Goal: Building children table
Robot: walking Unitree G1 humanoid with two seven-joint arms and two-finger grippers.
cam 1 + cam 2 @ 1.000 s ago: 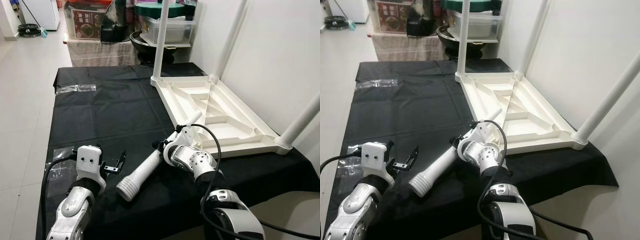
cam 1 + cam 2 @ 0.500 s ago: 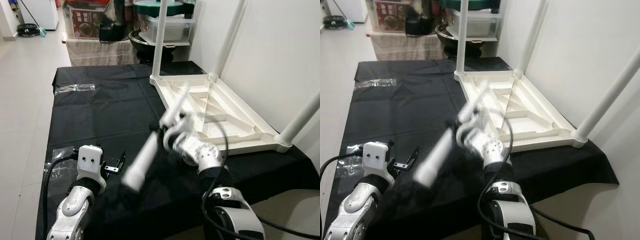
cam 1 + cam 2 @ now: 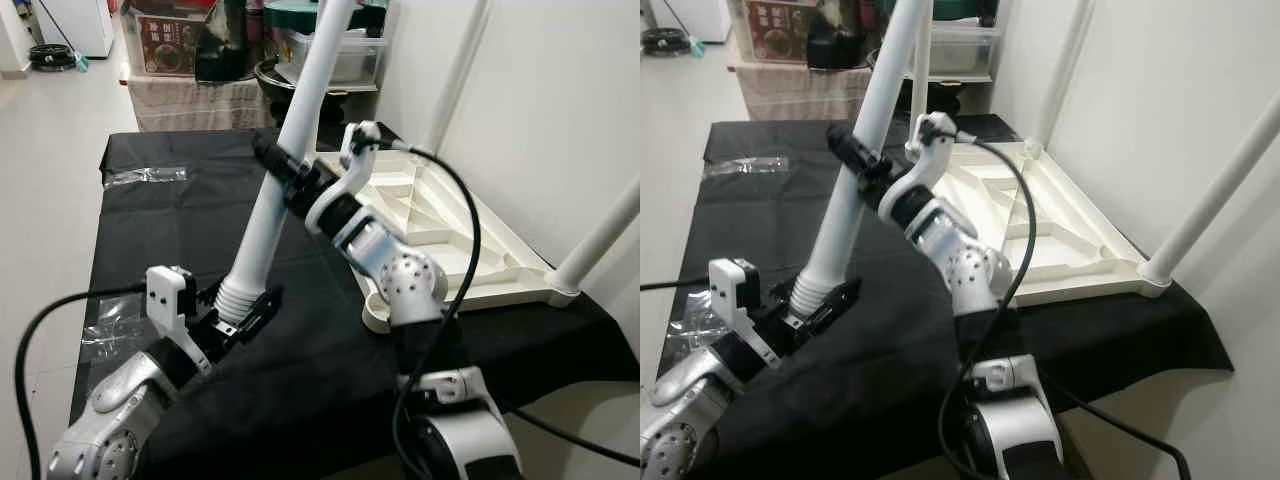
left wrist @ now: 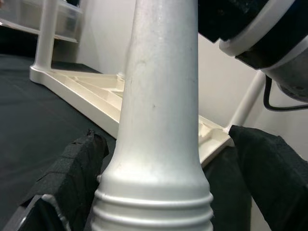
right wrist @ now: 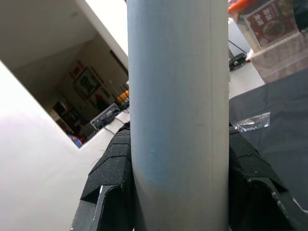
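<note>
A white table leg (image 3: 258,235) stands steeply tilted over the black cloth, with its ribbed threaded end (image 3: 235,297) lowest. My right gripper (image 3: 285,175) is shut on its shaft about halfway up; the right wrist view shows the black fingers (image 5: 110,163) pressed on both sides of the leg (image 5: 178,120). My left gripper (image 3: 238,312) is open at the ribbed end, with one finger (image 4: 72,168) on each side of the leg (image 4: 159,120) and a gap on one side. The upside-down white tabletop (image 3: 470,250) lies to the right with fitted legs (image 3: 600,235) sticking up.
A black cloth (image 3: 170,220) covers the low work surface, with clear plastic bags (image 3: 145,177) on its left part. Boxes and bins (image 3: 170,45) crowd the back. A white wall (image 3: 560,100) runs along the right, and tiled floor (image 3: 45,150) lies to the left.
My right gripper has lifted the leg from lying flat on the cloth to nearly upright. My left gripper has come in and now straddles its ribbed lower end.
</note>
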